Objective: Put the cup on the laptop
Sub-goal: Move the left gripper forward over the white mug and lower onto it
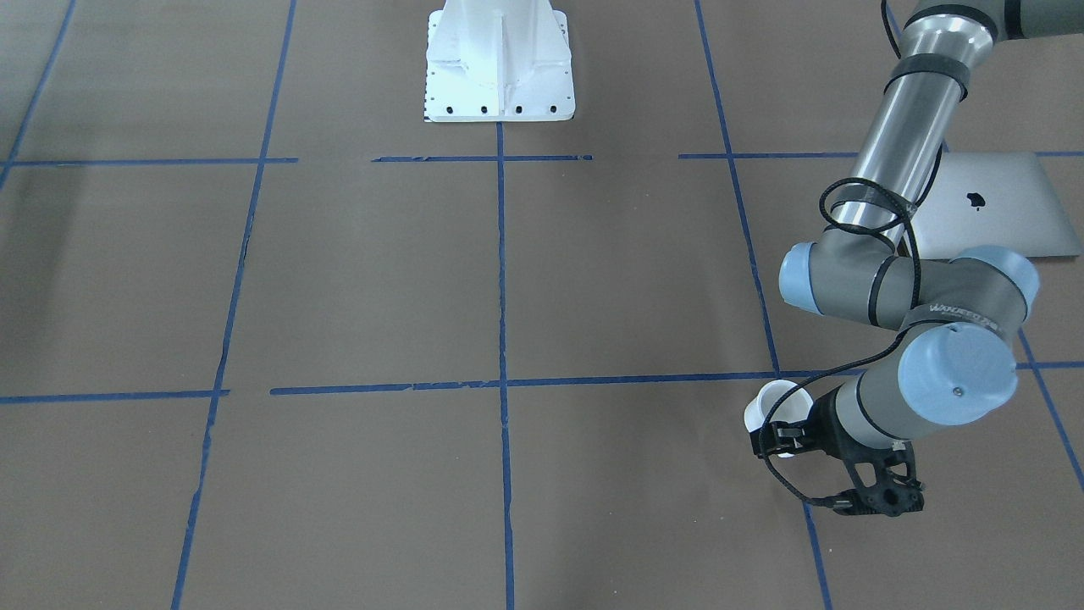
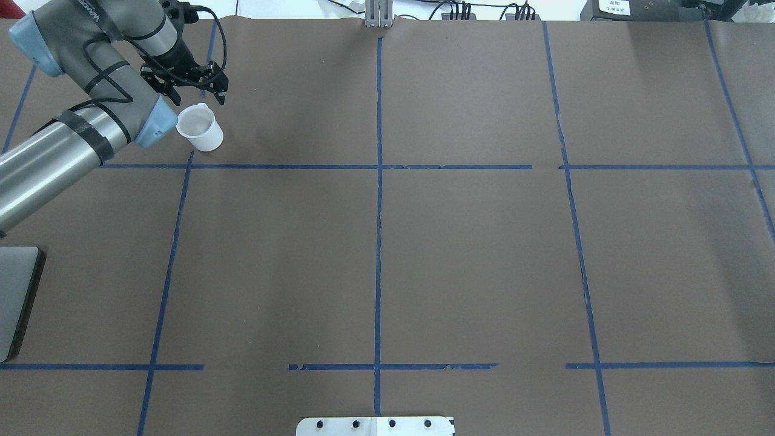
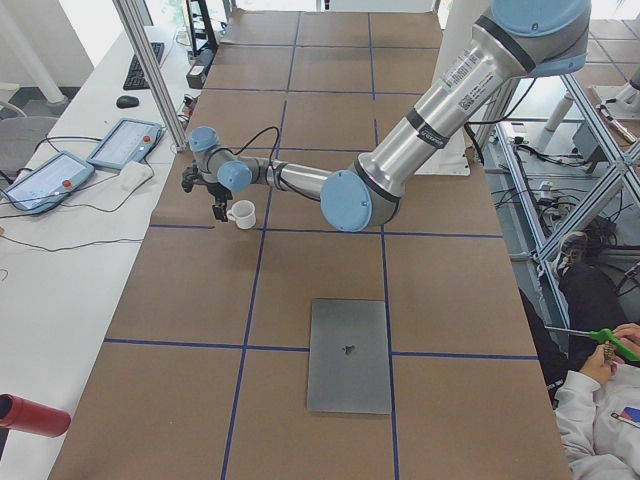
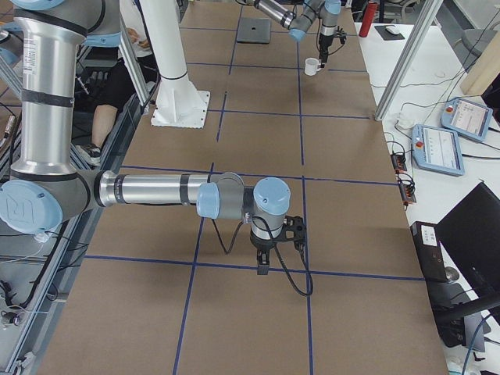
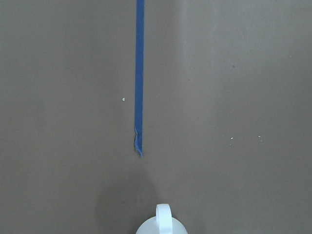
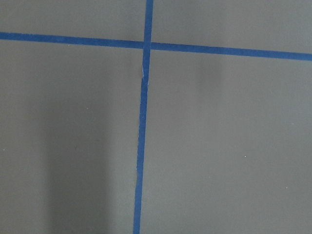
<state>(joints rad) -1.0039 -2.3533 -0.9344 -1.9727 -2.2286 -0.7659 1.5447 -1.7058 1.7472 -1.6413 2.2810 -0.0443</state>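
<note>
The small white cup [image 2: 200,127] stands upright on the brown table near the far left corner, its handle pointing away from the robot. It also shows in the front view [image 1: 772,405] and at the bottom edge of the left wrist view [image 5: 163,223]. My left gripper [image 2: 200,95] is open and hovers just beyond the cup, not holding it. The silver laptop [image 1: 991,207] lies closed on the table's left side, nearer the robot, partly behind my left arm; only its edge [image 2: 15,297] shows overhead. My right gripper [image 4: 264,264] points down over the table; it is open.
The white robot base [image 1: 500,63] stands at the table's near middle edge. Blue tape lines [image 2: 378,166] grid the brown surface. Teach pendants [image 3: 120,142] and a red cylinder [image 3: 30,415] lie on the white bench beyond the far edge. A person [image 3: 600,390] sits beside the table.
</note>
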